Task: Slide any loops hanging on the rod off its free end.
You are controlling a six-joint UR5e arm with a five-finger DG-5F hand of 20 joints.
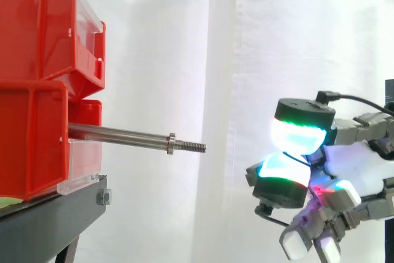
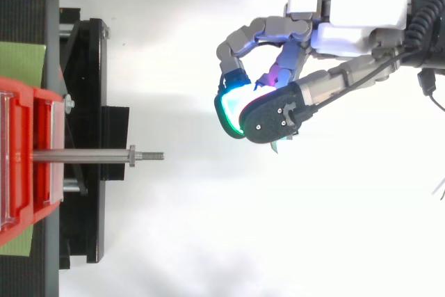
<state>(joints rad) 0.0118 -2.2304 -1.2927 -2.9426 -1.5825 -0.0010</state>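
Checking rod: bare, no loops hang on it.
Rod (image 1: pixel 123 135) juts from red bins (image 1: pixel 37 29); robot hand (image 2: pixel 354 15) well apart at 4 o'clock, pads pressed together, nothing visibly pinched. Task looks done.

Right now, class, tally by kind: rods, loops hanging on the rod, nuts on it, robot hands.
Rod: 1
Loops on it: 0
Nut: 1
Robot hand: 1
Total: 3
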